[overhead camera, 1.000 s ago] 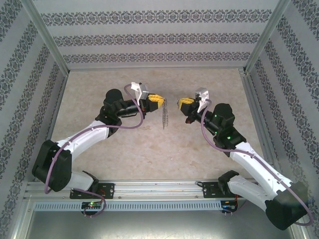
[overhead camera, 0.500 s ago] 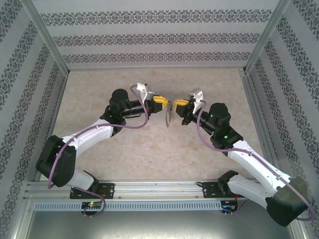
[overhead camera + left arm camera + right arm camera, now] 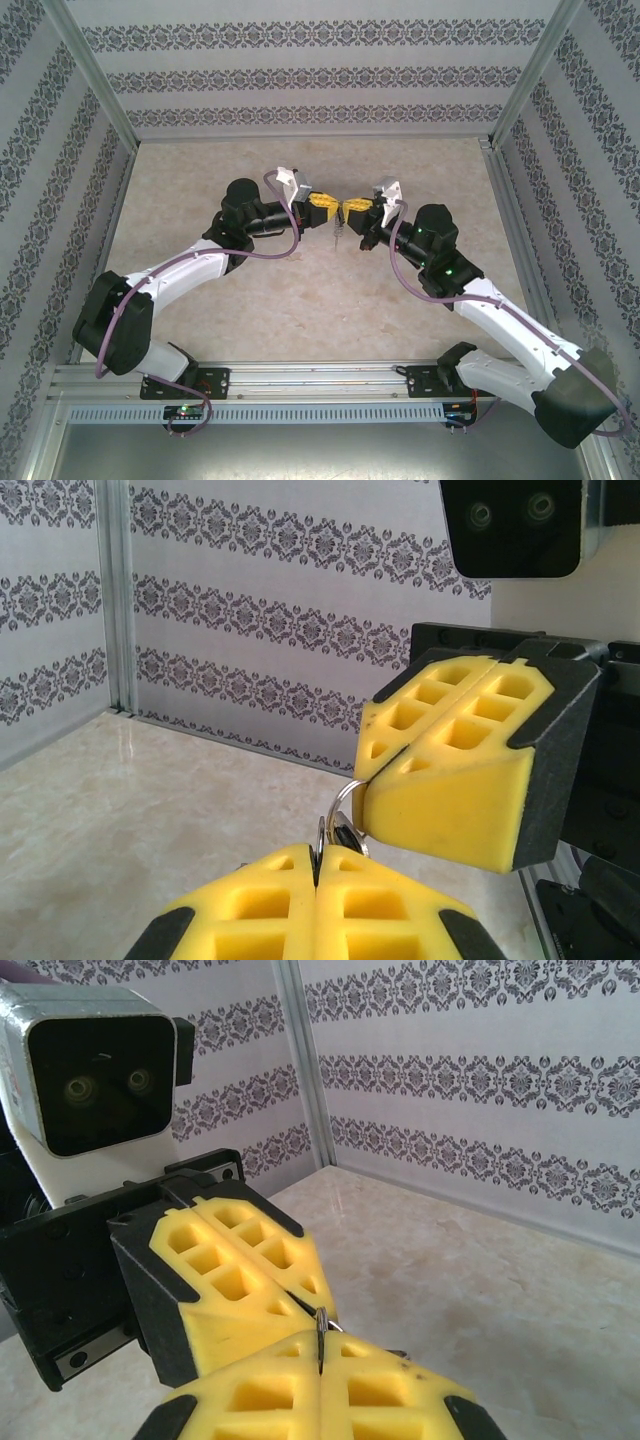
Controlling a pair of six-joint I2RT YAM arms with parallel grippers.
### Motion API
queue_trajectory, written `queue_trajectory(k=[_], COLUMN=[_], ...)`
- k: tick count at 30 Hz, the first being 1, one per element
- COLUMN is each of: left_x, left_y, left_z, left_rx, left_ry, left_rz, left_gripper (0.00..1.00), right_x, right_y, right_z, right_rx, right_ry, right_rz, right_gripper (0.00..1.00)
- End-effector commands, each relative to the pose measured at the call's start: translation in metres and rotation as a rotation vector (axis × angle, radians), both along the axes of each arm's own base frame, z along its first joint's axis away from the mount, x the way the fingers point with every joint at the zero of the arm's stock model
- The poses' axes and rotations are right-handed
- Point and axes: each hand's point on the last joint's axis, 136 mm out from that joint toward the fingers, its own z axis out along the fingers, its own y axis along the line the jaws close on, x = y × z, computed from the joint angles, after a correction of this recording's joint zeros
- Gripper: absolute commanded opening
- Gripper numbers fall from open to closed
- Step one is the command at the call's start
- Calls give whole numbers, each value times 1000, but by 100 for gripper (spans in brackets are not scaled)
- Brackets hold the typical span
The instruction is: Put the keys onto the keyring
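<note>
Top external: the left gripper and right gripper meet tip to tip above mid-table. A long, thin metal chain, likely part of the keyring, dangles well below them. I judge the step to be threading, with the key not yet on.

Left wrist: the left gripper is clenched on the keyring. Its thin silver loop rises from the seam and curves into the clenched tips of the right gripper, so both seem to touch it. Something dark sits by the loop, too small to name.

Right wrist: the right gripper is clenched on a thin metal piece seen edge-on, probably the key, touching the shut left gripper. The next move likely calls for a fine slide or twist of one hand against the other while both pinches hold.

No brand, label or writing can be read in any view.
</note>
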Motion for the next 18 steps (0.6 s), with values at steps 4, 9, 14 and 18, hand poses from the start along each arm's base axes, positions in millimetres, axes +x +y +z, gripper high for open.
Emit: queue_trajectory(k=[4,9,14,18], left_x=[-7,-9,-10,-10], left_y=[-7,-7,-5,-5], left_z=[19,21,23,24], left_rx=[-18,-21,-26,-29], left_ry=[-67,-75,-84,-88], left_rz=[-25,-26,-20,-22], left_gripper=[0,0,0,0], right_x=[4,9,13,16], right_y=[1,-4,-11,-16], right_z=[13,7,-1,-5], right_rx=[5,-2,-8,-7], right_ry=[-48,-32,-12,0], right_rz=[-12,-33,-55,-70], right_gripper=[0,0,0,0])
